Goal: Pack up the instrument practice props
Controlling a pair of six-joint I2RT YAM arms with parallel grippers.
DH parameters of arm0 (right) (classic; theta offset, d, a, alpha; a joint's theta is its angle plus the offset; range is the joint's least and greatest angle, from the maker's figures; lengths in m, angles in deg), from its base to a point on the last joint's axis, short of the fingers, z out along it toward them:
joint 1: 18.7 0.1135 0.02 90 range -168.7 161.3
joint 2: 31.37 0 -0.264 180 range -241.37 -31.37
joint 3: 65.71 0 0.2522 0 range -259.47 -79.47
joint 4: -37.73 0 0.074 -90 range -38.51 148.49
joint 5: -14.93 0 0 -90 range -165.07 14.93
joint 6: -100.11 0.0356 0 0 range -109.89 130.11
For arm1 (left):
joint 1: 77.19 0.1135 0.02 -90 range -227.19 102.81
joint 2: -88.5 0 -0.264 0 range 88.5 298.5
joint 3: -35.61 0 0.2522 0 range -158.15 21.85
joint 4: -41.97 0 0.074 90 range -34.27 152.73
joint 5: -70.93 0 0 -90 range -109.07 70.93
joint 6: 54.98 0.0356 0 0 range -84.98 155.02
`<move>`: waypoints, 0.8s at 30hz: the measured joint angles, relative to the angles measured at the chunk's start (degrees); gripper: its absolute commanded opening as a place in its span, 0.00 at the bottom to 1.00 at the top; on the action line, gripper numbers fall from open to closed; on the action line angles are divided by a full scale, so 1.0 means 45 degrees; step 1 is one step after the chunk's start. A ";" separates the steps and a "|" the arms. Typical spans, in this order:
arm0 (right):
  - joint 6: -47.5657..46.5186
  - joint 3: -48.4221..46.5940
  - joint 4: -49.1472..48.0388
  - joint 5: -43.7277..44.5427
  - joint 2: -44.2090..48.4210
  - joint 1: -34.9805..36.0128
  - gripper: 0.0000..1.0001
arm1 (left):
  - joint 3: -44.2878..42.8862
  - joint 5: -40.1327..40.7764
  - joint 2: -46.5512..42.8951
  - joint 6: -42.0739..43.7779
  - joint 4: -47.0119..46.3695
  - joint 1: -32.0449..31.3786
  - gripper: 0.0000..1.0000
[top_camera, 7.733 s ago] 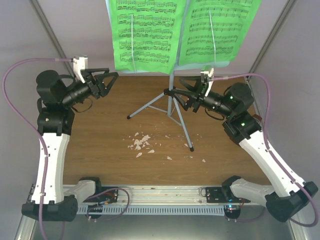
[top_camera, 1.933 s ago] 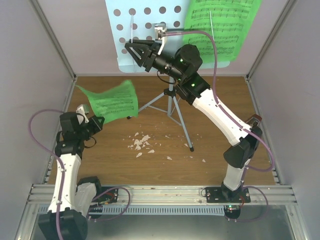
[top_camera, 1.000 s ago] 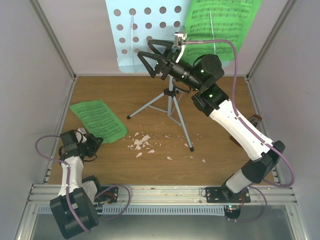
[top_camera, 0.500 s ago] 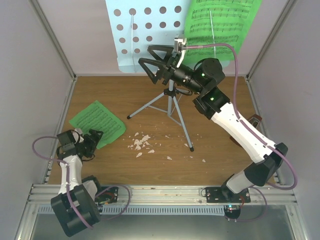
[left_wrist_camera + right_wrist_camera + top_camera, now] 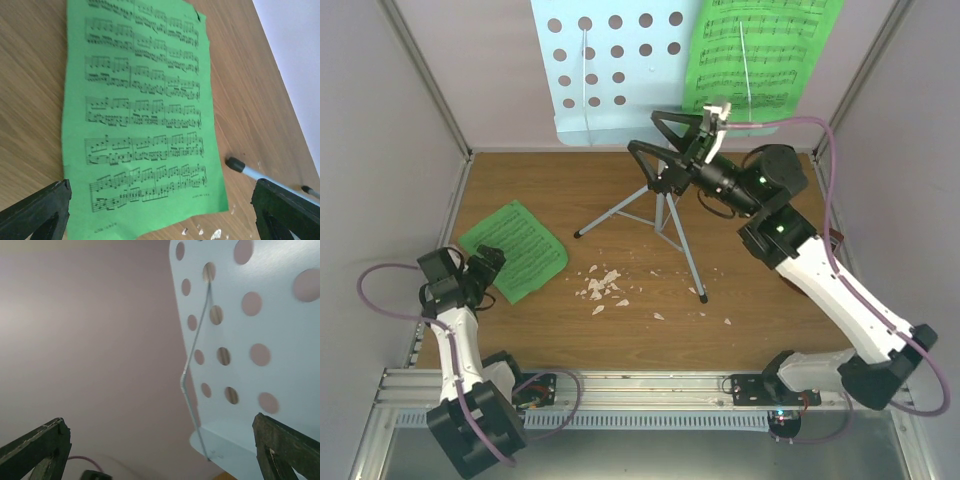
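Nearest to the bases, the left gripper (image 5: 488, 275) lies low at the left side of the table (image 5: 570, 330). Its jaws stand wide apart and hold nothing. Just in front of it one green sheet-music page (image 5: 516, 249) lies flat on the wood, free of the fingers. A little further, the white crumbs (image 5: 604, 285) are scattered near the middle, between the page and the silver tripod legs (image 5: 665, 215).

Higher and further back, the right gripper (image 5: 643, 131) hangs in the air before the pale blue music stand (image 5: 610, 70), jaws spread wide, grasping nothing. Whether it touches the stand, I cannot tell. On the right half of the stand the second page (image 5: 760, 55) is held by a thin wire.

In my judgement the task is at an early stage: one page is off the stand, one is left on it, and the stand is not yet folded.

Count: two pages, one stand, three legs visible. The metronome I cannot make out.
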State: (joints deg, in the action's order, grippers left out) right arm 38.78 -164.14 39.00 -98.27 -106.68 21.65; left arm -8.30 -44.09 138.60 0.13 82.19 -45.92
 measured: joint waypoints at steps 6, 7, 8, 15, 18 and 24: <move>-0.1331 0.2030 0.0831 0.2331 0.2098 -0.0044 1.00 | -0.0612 0.1423 -0.0942 0.0248 0.0442 0.0418 0.99; -0.1559 0.2545 0.1020 0.2924 0.2497 -0.0063 1.00 | -0.0811 0.1593 -0.1039 0.0325 0.0500 0.0447 0.99; -0.1817 0.3196 0.1316 0.3687 0.2973 -0.0087 0.99 | -0.1127 0.1763 -0.1083 0.0447 0.0554 0.0481 0.99; -0.2589 0.6547 0.3526 0.7019 0.4614 -0.0996 0.99 | -0.2424 0.1054 -0.0952 0.1481 0.0068 0.0481 0.99; -0.2293 0.8223 0.4007 0.7009 0.5061 -0.2220 1.00 | -0.2550 0.0073 -0.0719 0.2137 -0.0194 0.0063 0.96; -0.1423 0.9554 0.4731 0.4595 0.5008 -0.6441 1.00 | -0.4614 -0.0359 0.0869 0.4337 0.0214 -0.3342 0.90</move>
State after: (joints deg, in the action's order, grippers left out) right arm 32.37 -121.14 60.29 -77.59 -84.14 -7.33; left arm -29.06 -45.71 142.52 19.64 83.15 -60.96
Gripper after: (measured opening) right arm 0.995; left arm 0.944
